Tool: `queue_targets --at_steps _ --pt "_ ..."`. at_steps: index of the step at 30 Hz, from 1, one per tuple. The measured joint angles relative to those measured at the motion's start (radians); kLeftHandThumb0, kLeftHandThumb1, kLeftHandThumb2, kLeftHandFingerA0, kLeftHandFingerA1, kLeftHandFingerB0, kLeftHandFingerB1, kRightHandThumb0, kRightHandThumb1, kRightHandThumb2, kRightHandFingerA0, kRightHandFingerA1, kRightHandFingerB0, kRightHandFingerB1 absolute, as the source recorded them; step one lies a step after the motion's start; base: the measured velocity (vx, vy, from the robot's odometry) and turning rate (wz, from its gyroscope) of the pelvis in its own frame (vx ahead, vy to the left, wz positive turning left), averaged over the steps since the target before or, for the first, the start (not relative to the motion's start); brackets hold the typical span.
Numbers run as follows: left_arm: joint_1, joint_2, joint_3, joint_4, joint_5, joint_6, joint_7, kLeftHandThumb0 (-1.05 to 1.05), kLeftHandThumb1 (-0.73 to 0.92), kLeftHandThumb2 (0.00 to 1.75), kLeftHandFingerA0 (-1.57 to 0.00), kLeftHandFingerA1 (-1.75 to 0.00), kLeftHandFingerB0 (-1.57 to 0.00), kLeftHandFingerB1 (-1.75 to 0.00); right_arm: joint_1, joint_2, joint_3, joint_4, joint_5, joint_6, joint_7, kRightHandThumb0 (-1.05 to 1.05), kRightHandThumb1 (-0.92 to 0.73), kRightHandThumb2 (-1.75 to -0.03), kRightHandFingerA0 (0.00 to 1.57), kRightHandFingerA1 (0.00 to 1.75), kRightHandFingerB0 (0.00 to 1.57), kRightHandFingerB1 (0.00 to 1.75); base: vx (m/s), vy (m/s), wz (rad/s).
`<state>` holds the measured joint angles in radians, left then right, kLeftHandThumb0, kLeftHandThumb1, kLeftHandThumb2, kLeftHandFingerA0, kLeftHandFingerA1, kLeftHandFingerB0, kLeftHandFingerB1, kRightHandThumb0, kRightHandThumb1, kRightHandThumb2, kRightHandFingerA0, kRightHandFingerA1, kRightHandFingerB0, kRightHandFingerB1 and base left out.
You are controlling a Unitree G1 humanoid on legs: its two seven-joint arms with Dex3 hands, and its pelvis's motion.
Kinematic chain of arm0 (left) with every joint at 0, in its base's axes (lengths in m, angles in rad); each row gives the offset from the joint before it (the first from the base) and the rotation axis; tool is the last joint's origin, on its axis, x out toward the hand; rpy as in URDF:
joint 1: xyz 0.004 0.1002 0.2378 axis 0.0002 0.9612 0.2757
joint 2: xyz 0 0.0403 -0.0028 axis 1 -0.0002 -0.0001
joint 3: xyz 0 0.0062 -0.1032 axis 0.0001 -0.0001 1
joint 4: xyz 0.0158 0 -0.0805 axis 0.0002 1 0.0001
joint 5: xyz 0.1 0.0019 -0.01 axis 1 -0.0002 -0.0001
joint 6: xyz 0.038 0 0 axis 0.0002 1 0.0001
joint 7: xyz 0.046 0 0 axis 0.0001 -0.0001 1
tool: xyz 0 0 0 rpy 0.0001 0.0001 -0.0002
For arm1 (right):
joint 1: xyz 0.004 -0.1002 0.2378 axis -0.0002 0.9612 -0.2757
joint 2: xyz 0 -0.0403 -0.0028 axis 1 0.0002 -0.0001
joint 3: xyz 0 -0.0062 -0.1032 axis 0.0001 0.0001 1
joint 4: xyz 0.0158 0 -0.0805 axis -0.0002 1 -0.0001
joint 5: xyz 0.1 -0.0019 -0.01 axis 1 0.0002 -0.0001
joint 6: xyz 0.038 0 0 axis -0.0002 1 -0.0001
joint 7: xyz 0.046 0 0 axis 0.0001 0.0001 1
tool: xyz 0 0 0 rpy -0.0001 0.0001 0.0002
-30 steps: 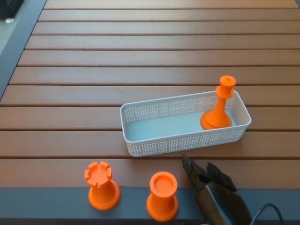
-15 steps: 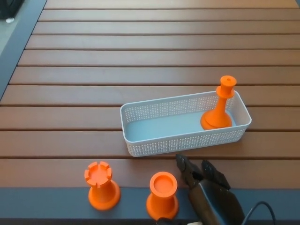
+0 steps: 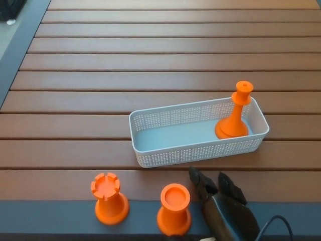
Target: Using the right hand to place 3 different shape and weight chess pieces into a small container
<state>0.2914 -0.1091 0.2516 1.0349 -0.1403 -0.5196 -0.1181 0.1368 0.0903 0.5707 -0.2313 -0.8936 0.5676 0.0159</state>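
**One piece in the basket, two at the bench edge**

We see a tall orange plastic chess piece with a knobbed top point(image 3: 234, 116) standing upright at the right end of the white perforated plastic container point(image 3: 170, 153), its base on the container floor. The rest of the container floor is bare. The container lies at a slight angle on the brown slatted wooden bench point(image 3: 125, 65).

Nearer to us, at the bench's dark front edge, stand two more orange pieces: a round-topped, cup-shaped one point(image 3: 174, 209) and, to its left, a notched rook-like one point(image 3: 108, 198), apart from each other and both upright.

Our black right hand point(image 3: 220, 203) sits just right of the cup-shaped piece, below the container's front wall. Its fingers point(image 3: 199, 179) are parted and hold nothing. Between the hand and the piece we see nothing in the way. A black cable point(image 3: 278, 223) loops by the wrist.
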Motion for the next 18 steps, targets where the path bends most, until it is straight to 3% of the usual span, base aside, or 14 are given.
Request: queue_targets --at_steps 4,5,6,7,8,12,13,14,15,16,17,18 --pt "-0.008 -0.007 0.008 0.0 -0.007 0.019 -0.004 -0.04 0.52 1.27 -1.44 -1.35 -1.48 -1.35 -0.018 0.018 -0.01 0.025 0.017 -0.003 -0.025 -0.85 -0.51 -0.87 0.04 0.47 0.15 0.08 0.0 0.0 0.0" --pt "-0.008 -0.007 0.01 0.0 -0.008 0.023 -0.005 -0.12 0.19 1.62 -1.41 -1.43 -1.4 -1.33 -0.019 0.019 -0.011 0.028 0.019 -0.003 -0.029 -0.66 -0.57 -0.58 0.34 0.49 0.16 0.33 0.0 0.0 0.0" --pt "-0.009 -0.007 0.011 0.001 -0.01 0.029 -0.006 -0.12 0.19 1.62 -1.41 -1.43 -1.4 -1.33 -0.021 0.022 -0.013 0.03 0.025 -0.005 -0.037 -0.66 -0.57 -0.58 0.34 0.49 0.16 0.33 0.0 0.0 0.0" --pt "-0.01 -0.006 0.011 0.005 -0.011 0.03 -0.007 -0.15 0.18 1.59 -1.42 -1.39 -1.4 -1.31 -0.022 0.027 -0.021 0.033 0.034 -0.01 -0.044 -0.73 -0.46 -0.85 0.44 0.63 0.19 0.49 0.0 0.0 0.0" --pt "-0.011 -0.006 0.011 0.009 -0.011 0.03 -0.009 -0.06 0.52 1.25 -1.41 -1.32 -1.44 -1.31 -0.023 0.033 -0.029 0.036 0.042 -0.015 -0.05 -0.7 -0.56 -0.57 0.48 0.6 0.24 0.44 0.0 0.0 0.0" --pt "-0.02 -0.004 0.012 0.056 -0.011 0.027 -0.023 -0.05 0.53 1.26 -1.41 -1.32 -1.44 -1.31 -0.028 0.047 -0.042 0.073 0.084 -0.053 -0.111 -0.69 -0.54 -0.57 0.49 0.63 0.26 0.47 0.0 0.0 0.0" --pt "-0.02 -0.004 0.012 0.056 -0.011 0.027 -0.023 -0.13 0.19 1.61 -1.43 -1.4 -1.42 -1.31 -0.028 0.047 -0.042 0.073 0.084 -0.053 -0.111 -0.68 -0.54 -0.57 0.5 0.64 0.26 0.48 0.0 0.0 0.0" --pt "-0.023 -0.002 0.011 0.065 -0.01 0.026 -0.024 -0.13 0.19 1.61 -1.43 -1.4 -1.42 -1.31 -0.03 0.048 -0.042 0.087 0.095 -0.066 -0.134 -0.68 -0.54 -0.57 0.5 0.64 0.26 0.48 0.0 0.0 0.0" --pt "-0.025 -0.002 0.011 0.069 -0.01 0.026 -0.025 -0.06 0.52 1.26 -1.42 -1.32 -1.44 -1.31 -0.031 0.049 -0.042 0.094 0.101 -0.072 -0.146 -0.68 -0.55 -0.57 0.51 0.62 0.28 0.49 0.0 0.0 0.0" --pt "-0.027 -0.002 0.01 0.07 -0.01 0.025 -0.024 -0.05 0.52 1.25 -1.42 -1.32 -1.45 -1.32 -0.031 0.05 -0.042 0.098 0.105 -0.076 -0.153 -0.69 -0.44 -0.85 0.49 0.66 0.2 0.53 0.0 0.0 0.0" --pt "-0.029 -0.001 0.01 0.073 -0.009 0.024 -0.024 -0.05 0.52 1.25 -1.42 -1.32 -1.45 -1.32 -0.032 0.05 -0.041 0.102 0.111 -0.081 -0.162 -0.69 -0.44 -0.85 0.49 0.66 0.2 0.53 0.0 0.0 0.0" --pt "-0.032 -0.001 0.01 0.079 -0.008 0.023 -0.025 -0.05 0.51 1.25 -1.43 -1.32 -1.45 -1.32 -0.033 0.05 -0.039 0.107 0.12 -0.085 -0.174 -0.64 -0.55 -0.57 0.53 0.6 0.3 0.5 0.0 0.0 0.0"
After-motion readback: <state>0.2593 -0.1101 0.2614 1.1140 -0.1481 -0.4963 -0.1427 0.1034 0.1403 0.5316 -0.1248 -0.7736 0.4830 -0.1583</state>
